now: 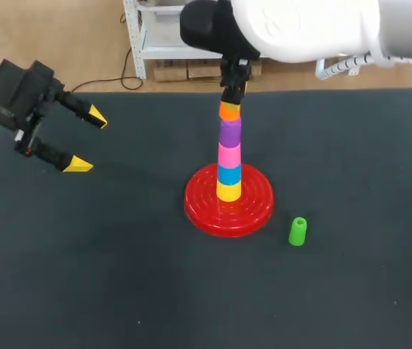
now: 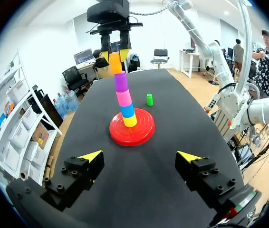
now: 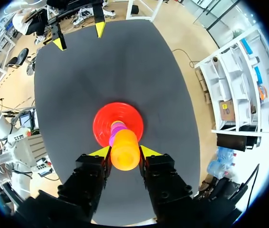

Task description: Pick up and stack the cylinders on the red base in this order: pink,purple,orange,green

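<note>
A red base (image 1: 257, 211) holds a stack of yellow (image 1: 228, 191), blue (image 1: 228, 174), pink (image 1: 228, 155) and purple (image 1: 229, 132) cylinders. The orange cylinder (image 1: 228, 111) sits on top of the purple one, and my right gripper (image 1: 234, 91) is shut on it from above. In the right wrist view the orange cylinder (image 3: 125, 149) fills the gap between the yellow tips. A green cylinder (image 1: 298, 231) stands on the mat, right of the base. My left gripper (image 1: 88, 142) hangs open and empty at the far left; from its wrist view the stack (image 2: 124, 98) is far ahead.
The dark mat (image 1: 119, 276) covers the whole table. The base and the green cylinder (image 2: 149, 99) are the only things standing on it. My right arm's white body reaches in over the back edge above the stack.
</note>
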